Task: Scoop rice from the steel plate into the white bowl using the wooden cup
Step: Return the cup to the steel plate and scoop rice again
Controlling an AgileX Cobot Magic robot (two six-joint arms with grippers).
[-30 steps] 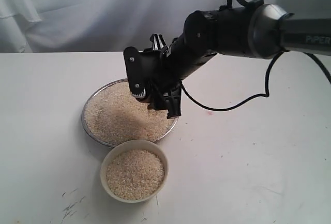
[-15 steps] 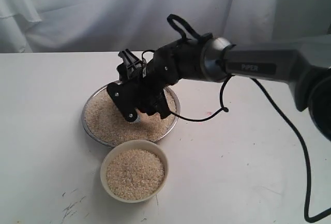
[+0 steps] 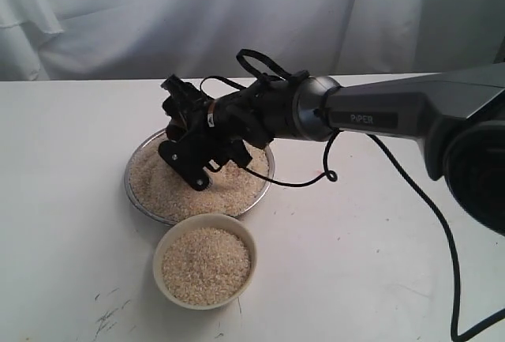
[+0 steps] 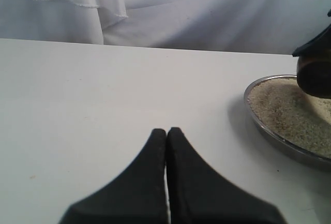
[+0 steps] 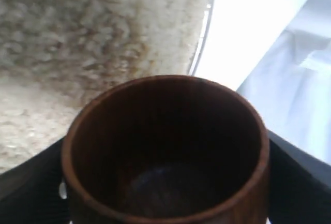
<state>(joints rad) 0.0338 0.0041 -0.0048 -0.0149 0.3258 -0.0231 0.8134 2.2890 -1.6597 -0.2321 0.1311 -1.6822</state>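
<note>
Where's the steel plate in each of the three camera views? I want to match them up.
Exterior view: the steel plate lies left of centre, just behind the white bowl.
Left wrist view: its rim curves in at the frame edge, beyond the shut left hand.
Right wrist view: its thin rim runs past the wooden cup.
Shared landmark: the rice heaped on the plate, seen in all three.

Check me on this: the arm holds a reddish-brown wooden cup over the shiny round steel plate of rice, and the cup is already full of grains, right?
Not quite: the reddish-brown wooden cup is empty. The right wrist view looks into its dark inside and shows no grains. It is indeed held over the shiny round steel plate of rice.
</note>
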